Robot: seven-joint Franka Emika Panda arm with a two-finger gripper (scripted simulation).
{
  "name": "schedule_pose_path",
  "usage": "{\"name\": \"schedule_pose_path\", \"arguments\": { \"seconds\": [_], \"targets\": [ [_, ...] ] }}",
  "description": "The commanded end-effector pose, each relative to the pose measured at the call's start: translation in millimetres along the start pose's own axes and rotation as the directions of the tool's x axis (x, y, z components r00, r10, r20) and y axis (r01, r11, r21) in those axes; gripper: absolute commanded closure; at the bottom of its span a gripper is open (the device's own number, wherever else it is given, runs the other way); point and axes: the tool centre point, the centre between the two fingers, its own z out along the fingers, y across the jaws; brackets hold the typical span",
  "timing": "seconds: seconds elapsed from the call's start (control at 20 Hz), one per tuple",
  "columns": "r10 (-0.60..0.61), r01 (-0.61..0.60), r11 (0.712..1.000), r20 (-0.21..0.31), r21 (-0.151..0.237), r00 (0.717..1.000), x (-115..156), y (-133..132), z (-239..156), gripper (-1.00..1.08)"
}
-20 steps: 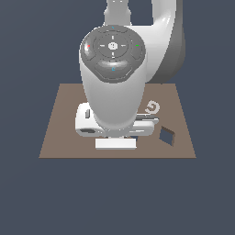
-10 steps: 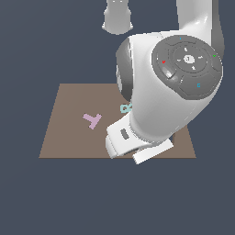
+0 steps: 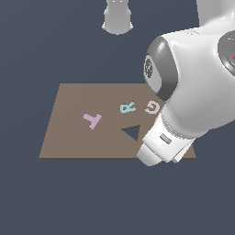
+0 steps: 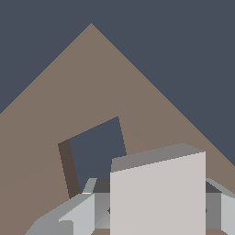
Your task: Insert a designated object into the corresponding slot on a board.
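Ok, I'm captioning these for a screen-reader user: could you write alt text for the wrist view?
A pale grey-white square block fills the foreground, held between the two grey fingers of the tool. Just beyond it, a square slot shows dark blue through the brown board, whose corner points into the dark background.

Exterior looks down, arm-blocked; wrist, seemingly close, shares board (image 3: 69,133).

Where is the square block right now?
In the wrist view the square block sits between the pincer fingers, above the board beside the square slot; the arm hides it in the exterior view.
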Motion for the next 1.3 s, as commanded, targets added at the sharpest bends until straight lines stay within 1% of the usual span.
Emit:
{"name": "schedule_pose_path", "arguments": {
  "seconds": [0.0,0.25,0.45,0.85,1.1,1.15,1.25],
  "targets": [
    [-0.071,0.071,0.997,0.000,-0.001,0.997,5.6,-11.1,-0.5,1.08],
    [-0.168,0.168,0.986,0.000,0.000,0.986,11.4,-28.3,-0.6,1.08],
    [-0.209,0.209,0.978,0.000,0.000,0.978,13.1,-35.9,-0.7,1.08],
    [-0.213,0.213,0.977,0.001,0.001,0.977,13.0,-37.2,0.2,1.08],
    [-0.213,0.213,0.977,0.001,0.000,0.977,12.7,-36.7,9.5,1.08],
    [-0.213,0.213,0.977,0.001,0.000,0.977,12.7,-36.7,9.5,-0.92],
    [-0.213,0.213,0.977,0.001,0.000,0.977,12.7,-36.7,9.5,-0.92]
  ]
}}
